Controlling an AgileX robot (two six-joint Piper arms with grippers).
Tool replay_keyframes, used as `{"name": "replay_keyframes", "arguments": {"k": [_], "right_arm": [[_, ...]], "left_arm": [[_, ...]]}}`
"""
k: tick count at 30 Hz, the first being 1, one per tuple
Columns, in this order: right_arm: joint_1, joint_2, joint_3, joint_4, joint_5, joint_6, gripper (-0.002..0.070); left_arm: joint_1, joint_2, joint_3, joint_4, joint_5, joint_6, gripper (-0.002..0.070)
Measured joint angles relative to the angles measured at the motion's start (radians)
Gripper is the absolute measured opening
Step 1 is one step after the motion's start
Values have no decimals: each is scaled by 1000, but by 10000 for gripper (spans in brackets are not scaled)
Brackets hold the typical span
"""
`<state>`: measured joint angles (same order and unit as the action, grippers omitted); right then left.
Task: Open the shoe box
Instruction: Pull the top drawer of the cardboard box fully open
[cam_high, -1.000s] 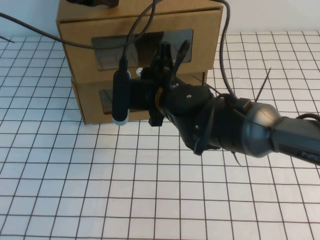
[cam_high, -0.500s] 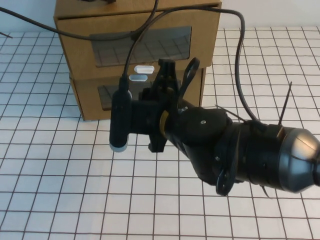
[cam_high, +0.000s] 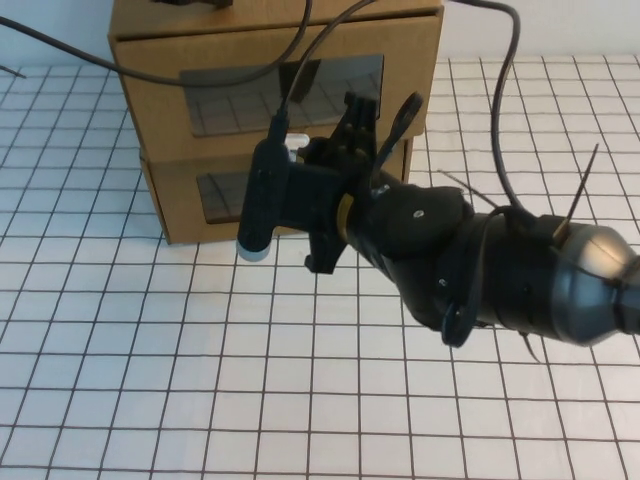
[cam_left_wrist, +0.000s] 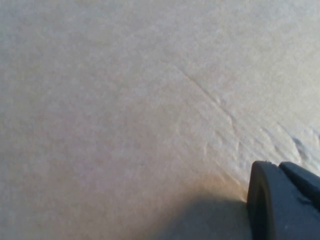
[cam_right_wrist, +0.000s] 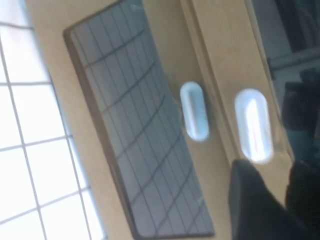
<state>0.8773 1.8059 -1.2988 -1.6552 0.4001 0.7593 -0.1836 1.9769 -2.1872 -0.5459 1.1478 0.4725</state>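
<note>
Cardboard forms both boxes: the upper shoe box (cam_high: 150, 105) stands stacked on the lower shoe box (cam_high: 175, 215), at the far side of the grid-lined table (cam_high: 150, 380), left of centre. Each box front faces you and carries a dark window (cam_high: 240, 95).

Locate two white oval tabs in the right wrist view. The lower tab (cam_right_wrist: 194, 117) sits at the top edge of the lower front. The upper tab (cam_right_wrist: 254, 125) sits at the bottom edge of the upper front. The seam between the boxes runs between them.

Note the right pincer (cam_high: 382, 110). It reaches in from the right and hangs before the box fronts, at the height of the seam. Its jaws stand spread, with nothing between them. In the right wrist view one fingertip (cam_right_wrist: 247, 190) lies just beside the upper tab; you cannot tell whether it touches.

A black camera (cam_high: 260, 195) with its cable (cam_high: 505, 110) rides on the right arm.

Note the left pincer (cam_left_wrist: 282, 197). It lies close against a plain cardboard surface. You cannot tell whether it is spread or pressed together.
</note>
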Motion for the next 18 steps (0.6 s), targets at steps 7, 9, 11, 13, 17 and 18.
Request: {"name": "replay_keyframes", "arguments": {"k": [7, 9, 11, 13, 17, 18], "right_arm": [[0, 62, -74, -8, -35, 0, 191], [0, 75, -93, -8, -33, 0, 195], [0, 85, -108, -9, -26, -11, 198], [0, 94, -113, -10, -20, -34, 198], [0, 114, -115, -10, -13, -69, 198], [0, 119, -117, -10, -12, -74, 198]], "left_arm": [[0, 0, 0, 0, 0, 0, -2], [0, 0, 0, 0, 0, 2, -2], [0, 0, 0, 0, 0, 2, -2], [0, 0, 0, 0, 0, 2, -2], [0, 0, 0, 0, 0, 5, -2], [0, 0, 0, 0, 0, 4, -2]]}}
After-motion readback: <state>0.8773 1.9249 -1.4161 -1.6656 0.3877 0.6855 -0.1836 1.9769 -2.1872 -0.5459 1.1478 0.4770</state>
